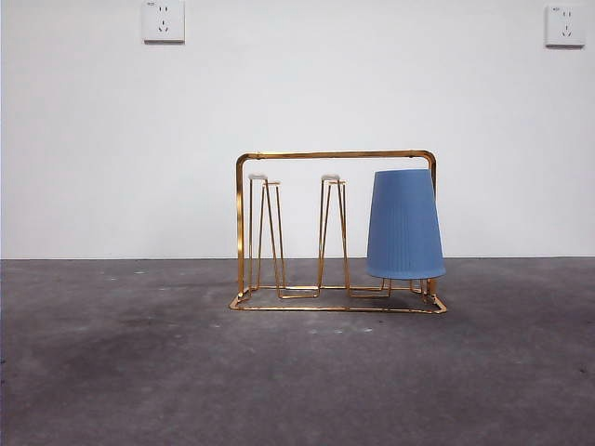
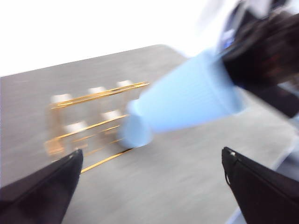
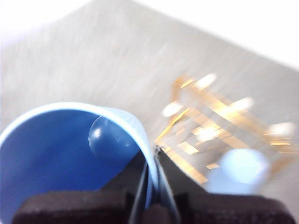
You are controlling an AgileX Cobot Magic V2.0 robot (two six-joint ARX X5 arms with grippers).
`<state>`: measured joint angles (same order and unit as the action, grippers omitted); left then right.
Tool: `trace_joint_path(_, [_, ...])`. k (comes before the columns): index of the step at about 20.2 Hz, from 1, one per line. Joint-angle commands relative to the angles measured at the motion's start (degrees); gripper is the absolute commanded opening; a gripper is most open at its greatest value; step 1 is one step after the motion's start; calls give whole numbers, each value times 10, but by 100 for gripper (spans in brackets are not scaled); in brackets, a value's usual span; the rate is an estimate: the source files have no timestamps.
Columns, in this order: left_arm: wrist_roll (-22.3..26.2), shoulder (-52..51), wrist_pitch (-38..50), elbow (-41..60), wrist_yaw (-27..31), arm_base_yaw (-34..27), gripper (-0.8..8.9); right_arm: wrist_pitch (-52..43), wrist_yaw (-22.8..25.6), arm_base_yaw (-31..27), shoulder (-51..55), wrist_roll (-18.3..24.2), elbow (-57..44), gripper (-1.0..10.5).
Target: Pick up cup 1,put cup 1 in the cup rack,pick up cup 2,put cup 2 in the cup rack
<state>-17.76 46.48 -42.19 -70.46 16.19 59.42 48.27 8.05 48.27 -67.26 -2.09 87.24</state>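
Cup 2: a blue ribbed cup (image 3: 56,154) was pinched by its rim in the right gripper (image 3: 152,186), one jaw inside the wall and one outside, shut tight on the thin edge so the cup would hang steady while carried.
Right gripper: seen from the left wrist view as a dark mass (image 2: 264,51) holding that cup (image 2: 191,100) tilted in the air above the surface (image 2: 187,186), its closed end aimed toward the rack, likely so it could be turned mouth-down over a prong.
Left gripper: its jaws stood wide apart with nothing between them (image 2: 152,186); it hung well back from the rack, looking on, probably waiting out of the way.
Cup 1: a matching blue cup (image 1: 405,225) sat upside down on the end prong of the cup rack (image 1: 335,155), mouth downward near the base, so the prong held it up and it could drain.
Cup rack: gold wire, standing upright on the grey surface (image 1: 139,372); its two other visible front prongs (image 1: 332,232) were bare, free for the carried cup.
Stage: judged half done, one cup placed and the second in transit.
Risk: a rim pinch gave little hold, so the cup could swing or slip on lowering.
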Motion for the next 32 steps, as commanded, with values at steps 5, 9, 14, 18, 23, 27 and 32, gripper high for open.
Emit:
trace_joint_path(5, [-97, 81, 315, 100, -232, -47, 499, 76, 78, 1, 181, 46, -1, -16])
trace_joint_path(9, [-197, 169, 488, 100, -404, -89, 499, 79, 90, 1, 254, 68, -1, -16])
trace_joint_path(14, [-341, 278, 717, 100, -521, -101, 499, 78, 146, 1, 306, 106, -1, -16])
trace_joint_path(18, [-459, 366, 892, 100, -539, -95, 499, 66, 162, 1, 320, 124, -3, -16])
trace_joint_path(23, [-549, 452, 1048, 100, -509, -78, 499, 30, 178, 1, 315, 144, -21, -17])
trace_joint_path(27, [-582, 490, 1115, 100, -481, -70, 499, -27, 190, 1, 314, 151, -81, -17])
trace_joint_path(32, [-585, 493, 1121, 100, -454, -69, 499, -102, 188, 1, 314, 163, -170, -16])
